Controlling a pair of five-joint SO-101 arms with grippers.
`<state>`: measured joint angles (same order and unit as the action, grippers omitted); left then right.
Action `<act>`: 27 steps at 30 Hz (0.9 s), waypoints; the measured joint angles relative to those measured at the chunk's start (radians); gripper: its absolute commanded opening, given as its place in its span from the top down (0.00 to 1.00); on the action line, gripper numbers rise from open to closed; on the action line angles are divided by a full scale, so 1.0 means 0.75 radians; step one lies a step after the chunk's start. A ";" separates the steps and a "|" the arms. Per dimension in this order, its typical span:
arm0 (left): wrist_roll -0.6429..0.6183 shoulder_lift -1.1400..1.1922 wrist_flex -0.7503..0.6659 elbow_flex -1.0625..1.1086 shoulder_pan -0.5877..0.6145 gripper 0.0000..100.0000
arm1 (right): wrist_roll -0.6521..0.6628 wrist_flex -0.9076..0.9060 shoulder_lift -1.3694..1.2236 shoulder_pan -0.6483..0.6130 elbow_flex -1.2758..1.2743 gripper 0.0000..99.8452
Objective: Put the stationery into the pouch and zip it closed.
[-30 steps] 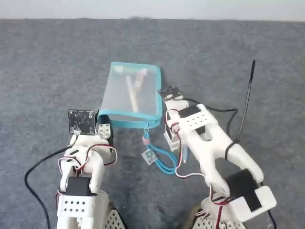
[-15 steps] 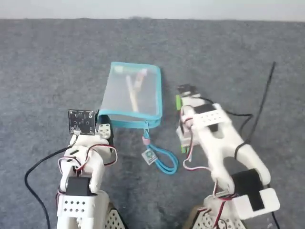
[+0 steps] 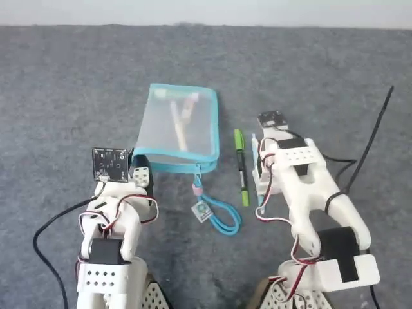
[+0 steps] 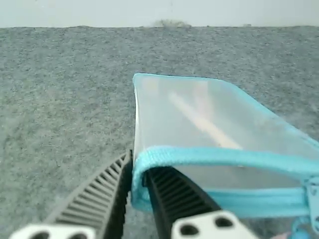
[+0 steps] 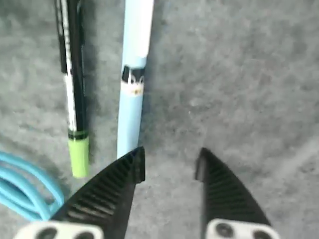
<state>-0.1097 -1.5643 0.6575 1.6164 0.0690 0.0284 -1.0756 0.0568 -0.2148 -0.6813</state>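
Observation:
The clear pouch (image 3: 180, 129) with teal trim lies on the grey cloth, with a pale stick (image 3: 177, 127) inside it. My left gripper (image 4: 137, 186) is shut on the teal rim at the pouch's (image 4: 209, 119) near left corner. A green and black pen (image 3: 241, 168) and a light blue pen (image 3: 255, 154) lie side by side right of the pouch. My right arm (image 3: 290, 161) hangs just right of them. My right gripper (image 5: 169, 159) is open and holds nothing, one finger beside the near end of the light blue pen (image 5: 134, 59). The green pen (image 5: 72, 89) lies past that.
A blue strap loop (image 3: 222, 215) with a small tag trails from the pouch's zipper pull (image 3: 196, 187) toward the near side and also shows by the right gripper as a strap (image 5: 20, 184). Cables run along the right arm. Bare grey cloth lies all around.
The right arm has swung to the right, away from the pouch's zipper end, and the two pens now show on the cloth. The left arm and the pouch have not moved.

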 measured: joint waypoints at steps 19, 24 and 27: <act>0.023 0.000 0.000 0.000 0.000 0.99 | 0.002 0.090 0.184 -0.188 -0.164 0.80; 0.023 0.000 0.000 0.000 0.000 0.99 | 0.002 0.092 0.070 -0.192 -0.162 0.89; 0.023 0.000 0.000 0.000 0.000 0.99 | 0.002 0.094 0.025 -0.176 -0.129 0.98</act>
<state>-0.0928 -1.5643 0.6575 1.6164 0.0690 0.0299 -1.0050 0.0752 -0.3468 -0.7779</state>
